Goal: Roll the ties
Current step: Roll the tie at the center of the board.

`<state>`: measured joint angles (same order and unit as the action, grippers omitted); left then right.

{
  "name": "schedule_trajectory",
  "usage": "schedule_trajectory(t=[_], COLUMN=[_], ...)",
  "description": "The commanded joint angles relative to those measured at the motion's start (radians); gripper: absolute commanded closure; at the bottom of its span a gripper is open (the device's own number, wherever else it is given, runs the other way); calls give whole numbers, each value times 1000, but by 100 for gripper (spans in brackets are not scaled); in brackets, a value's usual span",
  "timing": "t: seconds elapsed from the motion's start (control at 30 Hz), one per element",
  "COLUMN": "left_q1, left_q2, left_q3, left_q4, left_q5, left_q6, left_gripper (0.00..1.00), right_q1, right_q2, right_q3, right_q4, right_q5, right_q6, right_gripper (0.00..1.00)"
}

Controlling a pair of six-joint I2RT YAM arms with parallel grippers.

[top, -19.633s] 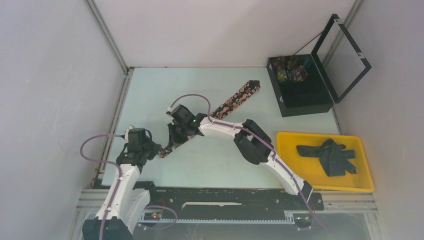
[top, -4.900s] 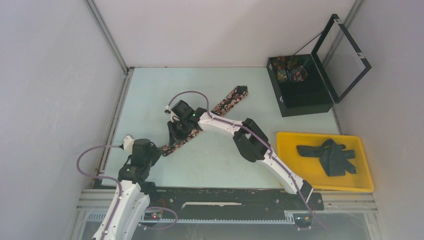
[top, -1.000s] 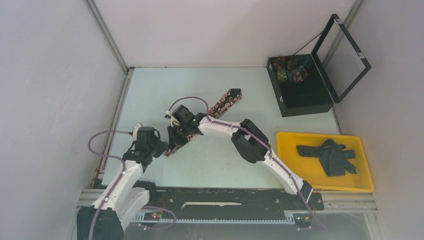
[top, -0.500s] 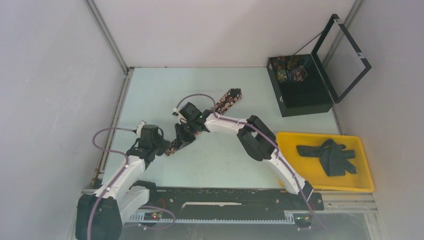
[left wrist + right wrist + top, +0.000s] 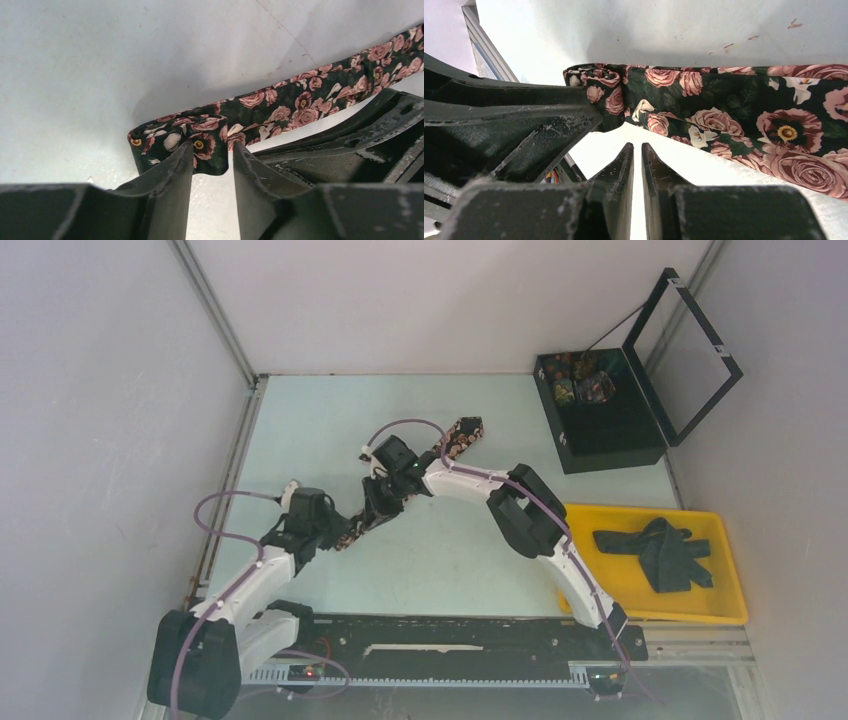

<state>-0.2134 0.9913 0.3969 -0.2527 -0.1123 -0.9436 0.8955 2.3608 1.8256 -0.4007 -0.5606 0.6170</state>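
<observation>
A black tie with pink roses lies diagonally on the table, its wide end far right and its narrow end near left. In the left wrist view the tie has its narrow end folded over. My left gripper is partly open at that folded end, with the fabric between its fingertips. My right gripper is shut and empty, just right of the left one and beside the tie. Its fingertips are over bare table. The left gripper's finger reaches the small roll at the tie's end.
A yellow tray at the right holds a heap of dark ties. An open black box at the far right holds rolled patterned ties. Grey walls close in the table on three sides.
The tie has been drawn toward the near left, its wide end now closer in. In the last second both grippers shifted right, and the left one closed in on the tie's narrow end.
</observation>
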Motion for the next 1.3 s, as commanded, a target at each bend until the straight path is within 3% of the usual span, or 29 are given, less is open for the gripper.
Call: schedule_trajectory(t=[0.0,0.63,1.03,1.27], left_q1=[-17,-16,46,47], left_q2=[-22,-293,-471,-462], left_q3=[33,64,10,6], left_q4=[9,-207,-373,-370], left_q5=[-26,-177,-208,-199], left_q6=[-7,44,55,51], left_gripper=[54,31,32,36], right_q1=[-2,30,66,72], right_q2=[-80,-67,36,93], right_q3=[4,129,289,364], right_q4=[30,-15,-82,-115], right_q5=[8,1,-7,-10], right_q6=[-13,-5,-5,-5], right_gripper=[86,82,82,82])
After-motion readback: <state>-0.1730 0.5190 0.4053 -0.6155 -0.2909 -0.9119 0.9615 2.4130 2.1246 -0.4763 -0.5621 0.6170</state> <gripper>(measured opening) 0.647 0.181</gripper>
